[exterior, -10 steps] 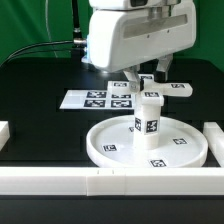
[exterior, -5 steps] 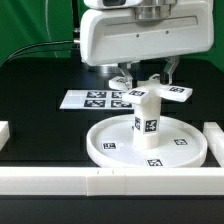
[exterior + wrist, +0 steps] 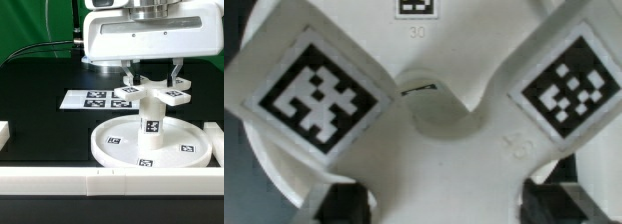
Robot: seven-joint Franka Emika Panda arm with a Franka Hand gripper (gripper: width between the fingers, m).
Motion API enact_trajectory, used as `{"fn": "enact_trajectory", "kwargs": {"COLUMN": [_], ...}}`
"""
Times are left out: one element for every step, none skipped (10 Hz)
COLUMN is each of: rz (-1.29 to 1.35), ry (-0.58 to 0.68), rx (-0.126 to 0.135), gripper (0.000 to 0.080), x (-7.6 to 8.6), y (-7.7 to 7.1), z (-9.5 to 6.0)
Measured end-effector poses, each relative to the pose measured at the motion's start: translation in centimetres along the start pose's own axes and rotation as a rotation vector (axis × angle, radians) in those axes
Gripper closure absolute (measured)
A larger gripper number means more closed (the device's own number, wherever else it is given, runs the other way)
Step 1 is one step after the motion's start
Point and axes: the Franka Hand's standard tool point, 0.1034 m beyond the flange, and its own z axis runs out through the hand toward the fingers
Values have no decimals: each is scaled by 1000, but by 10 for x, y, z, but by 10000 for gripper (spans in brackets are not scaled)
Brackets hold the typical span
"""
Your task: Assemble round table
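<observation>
The large rimmed round disc [image 3: 112,146] lies on the black table near the front rail. The short cylindrical post [image 3: 152,127] stands upright at its middle. The cross-shaped four-armed piece [image 3: 150,96] sits level on top of the post; I cannot tell whether it rests on it or hovers just above. My gripper [image 3: 153,80] comes down from above and is shut on the cross. In the wrist view the cross [image 3: 438,120] fills the frame with two tagged arms, and my dark fingers [image 3: 345,202] press on its sides, with the gripper [image 3: 455,205] shut across it.
The marker board [image 3: 92,98] lies flat behind the disc toward the exterior view's left. Long white rails run along the front [image 3: 100,182] and stand at the right [image 3: 215,135] and left [image 3: 3,133]. A green backdrop stands behind.
The cross piece has stayed over the top of the post, held by my gripper. The disc and post stay roughly where they were.
</observation>
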Motion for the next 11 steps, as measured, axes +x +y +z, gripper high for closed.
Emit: {"fn": "enact_trajectory", "kwargs": {"rz": [74, 145, 203, 294, 421, 540, 650, 763, 847, 909, 956], "ry": [0, 0, 0, 1, 6, 0, -1, 0, 0, 0, 4], "rx": [2, 2, 3, 8, 17, 32, 46, 60, 74, 82, 83], "gripper": [388, 392, 396, 398, 398, 398, 398, 398, 399, 401, 401], "x": [0, 0, 0, 0, 0, -2, -3, -3, -2, -2, -1], "y": [0, 0, 0, -1, 0, 0, 1, 1, 0, 0, -1], "z": [0, 0, 0, 0, 0, 0, 0, 0, 0, 0, 0]}}
